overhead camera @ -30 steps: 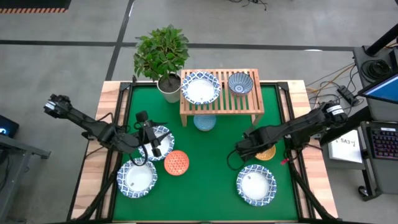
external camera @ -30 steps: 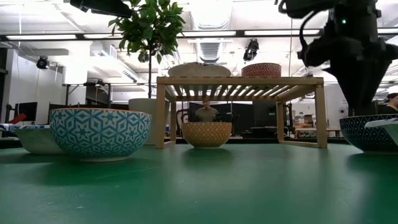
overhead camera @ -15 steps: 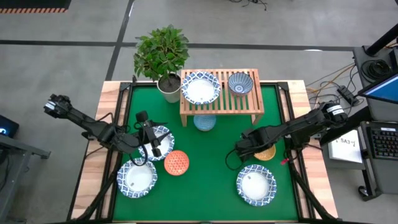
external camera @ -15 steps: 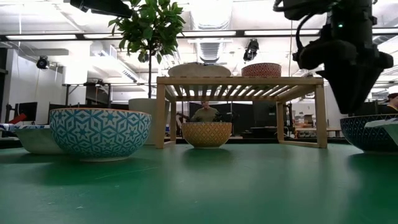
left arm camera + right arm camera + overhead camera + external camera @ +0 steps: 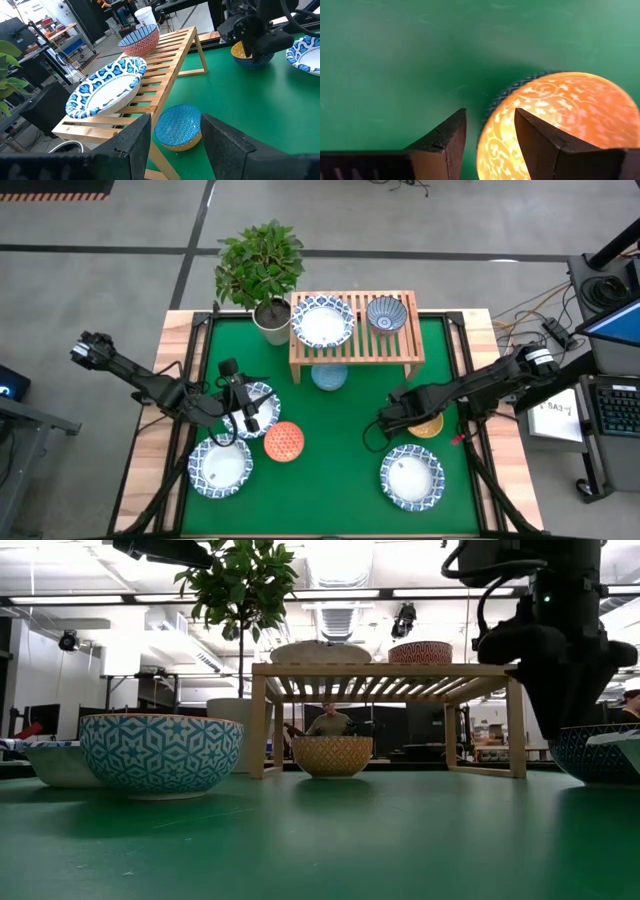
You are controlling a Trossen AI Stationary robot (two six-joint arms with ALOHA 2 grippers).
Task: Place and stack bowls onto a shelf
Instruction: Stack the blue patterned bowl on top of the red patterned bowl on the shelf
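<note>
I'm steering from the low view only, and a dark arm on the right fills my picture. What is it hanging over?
Observer: From above, that is the right gripper, at the edge of the mustard yellow bowl near the table's right side.
Operator: Are its jaws open?
Observer: Yes. The right wrist view shows them open, with the bowl's near rim in the gap between them.
Operator: And the other arm?
Observer: The left gripper is over a wide white bowl on the table's left side. Its jaws are open and hold nothing.
</note>
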